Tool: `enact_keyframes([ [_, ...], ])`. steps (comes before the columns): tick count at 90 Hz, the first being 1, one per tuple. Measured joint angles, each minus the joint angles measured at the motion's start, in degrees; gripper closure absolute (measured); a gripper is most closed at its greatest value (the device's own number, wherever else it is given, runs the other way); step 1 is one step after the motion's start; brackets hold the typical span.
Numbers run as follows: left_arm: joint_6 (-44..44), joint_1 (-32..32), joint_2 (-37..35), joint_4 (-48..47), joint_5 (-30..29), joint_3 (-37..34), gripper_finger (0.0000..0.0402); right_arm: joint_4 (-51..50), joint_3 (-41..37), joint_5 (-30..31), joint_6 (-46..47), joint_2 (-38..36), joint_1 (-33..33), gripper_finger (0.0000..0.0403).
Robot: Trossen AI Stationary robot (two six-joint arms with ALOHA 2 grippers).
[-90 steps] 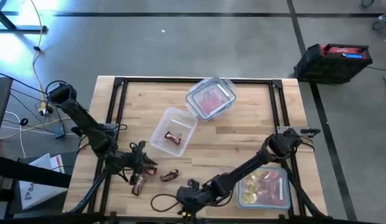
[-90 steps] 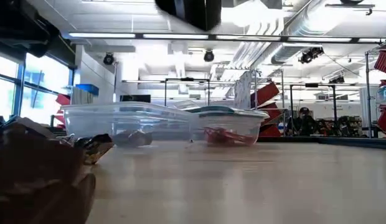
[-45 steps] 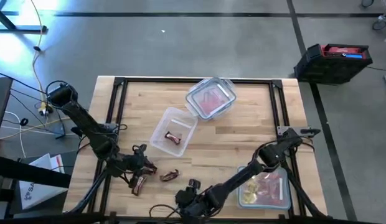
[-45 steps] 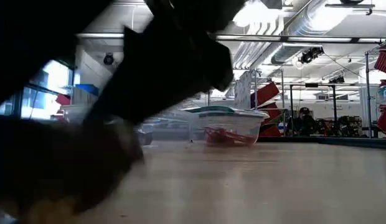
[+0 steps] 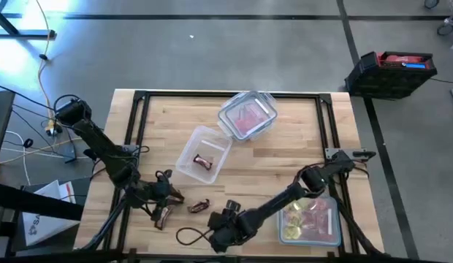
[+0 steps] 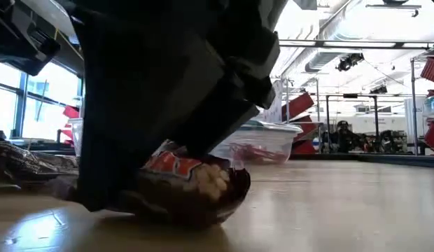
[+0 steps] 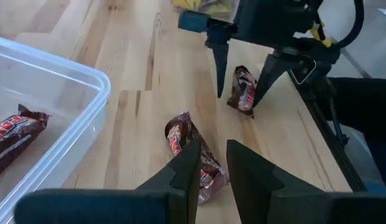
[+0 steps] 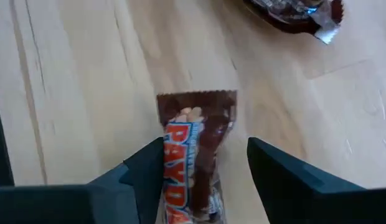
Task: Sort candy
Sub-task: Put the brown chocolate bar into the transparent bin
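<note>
The right pincer [image 5: 225, 220] has come down to the front edge of the pale wooden table [image 5: 285, 157] within the last second; a few seconds ago the low view showed brown wrapped bars and clear tubs there, and now the dark arm fills it, standing over a dark brown mini bar with red lettering and peanut print [image 6: 192, 183]. Its two fingers are spread wide, one on each side of the bar [image 8: 192, 158], and the wrapper is not yet pinched. That suggests the grasp is lined up and closing is the next step, after which the bar would go with its own kind.

The left pincer [image 5: 165, 196] waits near the table's left front, fingers only a little apart and holding nothing, above a second brown crinkled bar [image 7: 192, 157] that lies flat on the wood. A third brown wrapper [image 5: 162, 216] lies just in front of it.

The targeted bar lies flat, glossy and slightly puffed, with serrated end seams; it looks light and slippery, so a square pinch across its width seems wise.

The clear rectangular plastic container in the middle [image 5: 203, 155] already holds at least one brown bar [image 5: 204, 162]. The clear tub at the back [image 5: 246, 115] holds flat red packets [image 5: 246, 117], and the clear tub at the right front [image 5: 309, 220] holds yellow square packets and a few pink ones [image 5: 301, 217].
</note>
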Motion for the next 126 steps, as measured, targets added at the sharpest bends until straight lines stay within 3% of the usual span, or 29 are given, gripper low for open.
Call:
enact_keyframes([
  [12, 0.00, 0.00, -0.02, 0.21, -0.07, 0.00, 0.0342, -0.82, -0.28, -2.58, -0.45, 0.66, -0.90, 0.0249],
  [38, 4.85, 0.00, -0.02, 0.77, -2.69, 0.00, 0.0342, -1.77, 0.18, -4.93, -8.67, -0.66, -3.78, 0.0380],
  [61, 11.76, 0.03, -0.07, -0.28, -5.84, 0.00, 0.0342, -10.62, 12.56, 2.70, -18.81, -1.62, -9.00, 0.0372],
  [87, 16.38, 1.90, -1.43, -2.82, -6.55, 0.18, 0.0342, -7.27, 10.29, 6.47, -25.39, -5.05, -19.41, 0.0377],
  [101, 19.59, 4.70, -3.74, -3.36, -6.60, 0.20, 0.0342, -6.39, 10.19, 3.39, -27.16, -4.28, -25.77, 0.0370],
  [126, 23.04, 10.44, -6.82, -9.33, -6.60, 0.28, 0.0342, 4.16, 4.19, -9.42, -28.50, -3.89, -33.60, 0.0367],
])
